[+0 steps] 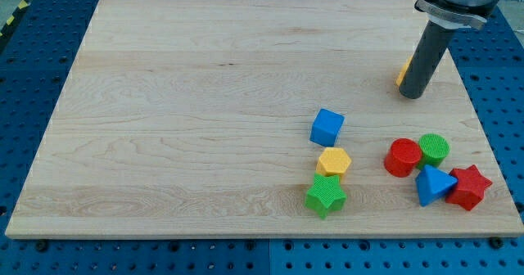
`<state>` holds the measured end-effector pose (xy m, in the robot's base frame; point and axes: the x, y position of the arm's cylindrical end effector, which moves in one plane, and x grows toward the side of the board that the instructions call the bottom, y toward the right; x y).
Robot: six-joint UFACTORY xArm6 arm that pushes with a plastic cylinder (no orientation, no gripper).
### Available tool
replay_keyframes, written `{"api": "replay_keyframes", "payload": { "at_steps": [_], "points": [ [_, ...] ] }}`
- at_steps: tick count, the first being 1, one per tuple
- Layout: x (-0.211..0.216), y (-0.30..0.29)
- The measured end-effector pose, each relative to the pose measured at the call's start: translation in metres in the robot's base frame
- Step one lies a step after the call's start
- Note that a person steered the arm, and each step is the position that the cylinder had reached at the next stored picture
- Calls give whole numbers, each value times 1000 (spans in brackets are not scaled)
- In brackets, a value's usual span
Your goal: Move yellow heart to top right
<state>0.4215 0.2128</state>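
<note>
**Far right: rod tip parked against yellow block**

At far right of the wooden board (205,103), the dark rod comes down w/ my tip (412,95) resting on the surface. No jaws on this rig, just a plain rod, so nothing to open or clamp and nothing held. Only a small sliver of the yellow heart (404,72) shows, peeking out on the left side of the rod; it looks to be touching the rod or just behind it, can't tell which. Its shape is mostly hidden, so the heart outline can't be made out.

Other blocks sit well apart from my tip, all toward the near right. Blue cube (327,127) is left & nearer than the tip. Just near of it: yellow hexagon (334,161), then green star (325,196) touching the hexagon's near edge. Further right is a tight cluster: red cylinder (403,157) and green cylinder (434,150) side by side, touching; blue triangle (433,184) just near of them; red star (467,187) against the triangle's right side, close to the board's near right corner.
</note>
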Motion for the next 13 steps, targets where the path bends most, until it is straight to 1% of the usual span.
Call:
{"api": "replay_keyframes", "payload": {
  "at_steps": [3, 6, 8, 13],
  "points": [
    [-35, 2],
    [-62, 35],
    [-95, 36],
    [-151, 36]
  ]
}}
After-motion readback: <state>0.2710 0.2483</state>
